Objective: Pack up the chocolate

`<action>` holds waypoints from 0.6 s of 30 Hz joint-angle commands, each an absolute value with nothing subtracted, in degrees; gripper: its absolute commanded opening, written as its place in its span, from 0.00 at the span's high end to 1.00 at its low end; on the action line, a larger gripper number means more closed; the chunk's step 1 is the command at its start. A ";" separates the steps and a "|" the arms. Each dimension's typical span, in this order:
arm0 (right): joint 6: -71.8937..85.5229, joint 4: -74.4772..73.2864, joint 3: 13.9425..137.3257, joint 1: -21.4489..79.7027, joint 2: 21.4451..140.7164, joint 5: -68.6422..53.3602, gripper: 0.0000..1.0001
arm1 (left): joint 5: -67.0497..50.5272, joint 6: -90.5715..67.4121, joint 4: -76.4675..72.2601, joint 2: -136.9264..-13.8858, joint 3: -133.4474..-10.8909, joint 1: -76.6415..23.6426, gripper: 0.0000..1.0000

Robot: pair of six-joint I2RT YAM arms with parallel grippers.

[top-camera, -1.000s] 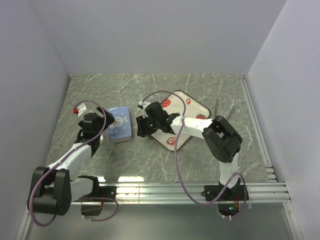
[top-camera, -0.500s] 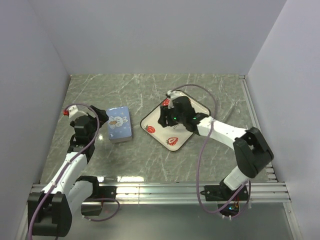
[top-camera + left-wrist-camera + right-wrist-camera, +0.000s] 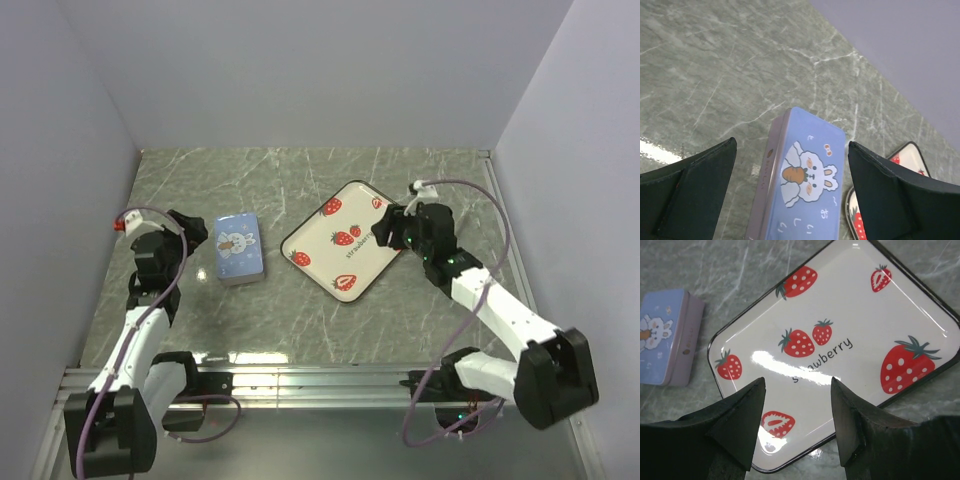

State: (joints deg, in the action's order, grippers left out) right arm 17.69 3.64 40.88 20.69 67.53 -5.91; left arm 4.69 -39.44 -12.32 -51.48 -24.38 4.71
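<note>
Bench (image 3: 300, 310): smooth stone-look slab, green-grey with white veins, faint sheen. Tray (image 3: 855, 305): glossy white, hard and smooth, bright glare patch, printed red strawberries, dark rim. Tin (image 3: 810, 170): thin painted metal by the look, satin blue lid, lilac wall. Left end effector (image 3: 792, 145), right end effector (image 3: 797, 382): matt black plastic fingers. Rail (image 3: 320, 380): brushed bare metal.
</note>
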 commanded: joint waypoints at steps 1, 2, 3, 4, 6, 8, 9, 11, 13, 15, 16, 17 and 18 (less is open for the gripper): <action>18.81 4.75 38.85 20.30 61.27 -1.67 0.38 | 2.81 -38.76 -13.45 -47.29 -24.70 5.01 0.01; 18.90 4.31 38.06 20.39 58.91 -1.15 0.38 | 2.73 -38.93 -13.19 -45.55 -24.52 5.01 0.01; 19.07 3.52 37.62 20.39 57.67 -0.71 0.37 | 2.72 -38.85 -12.75 -44.57 -24.61 5.01 0.01; 19.25 3.25 37.18 20.39 56.44 -0.36 0.37 | 2.72 -38.93 -12.40 -43.69 -24.61 5.01 0.01; 19.51 2.03 36.04 20.30 52.83 -0.09 0.37 | 2.99 -39.02 -11.43 -41.40 -24.52 5.01 0.01; 19.77 1.23 34.98 20.30 49.42 1.67 0.37 | 3.08 -39.11 -11.16 -39.30 -24.35 5.01 0.01; 19.86 0.45 34.72 20.39 48.18 2.02 0.37 | 3.25 -39.11 -11.08 -38.77 -24.17 5.01 0.01; 20.04 0.44 33.93 20.30 44.93 3.51 0.36 | 3.17 -39.29 -10.99 -37.97 -24.26 5.01 0.00; 20.30 -1.40 33.14 20.30 42.90 4.30 0.36 | 3.25 -39.20 -10.81 -37.88 -24.43 4.92 0.01; 20.48 -2.28 32.70 20.30 40.17 5.27 0.36 | 2.90 -39.20 -11.07 -38.23 -24.61 5.01 0.01; 20.57 -2.55 32.26 20.39 39.30 5.53 0.35 | 2.73 -39.20 -11.25 -38.41 -24.70 5.01 0.01; 20.65 -2.81 31.99 20.39 37.72 5.97 0.35 | 2.64 -39.11 -11.25 -38.76 -24.70 4.92 0.01; 20.74 -2.99 31.82 20.22 37.01 6.41 0.34 | 2.55 -39.11 -11.25 -38.85 -24.78 4.92 0.01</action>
State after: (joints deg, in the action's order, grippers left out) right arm 20.10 -2.00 32.42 20.58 39.68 3.49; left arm 3.79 -39.62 -11.14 -38.63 -24.38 4.69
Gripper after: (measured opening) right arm 0.652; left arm 0.995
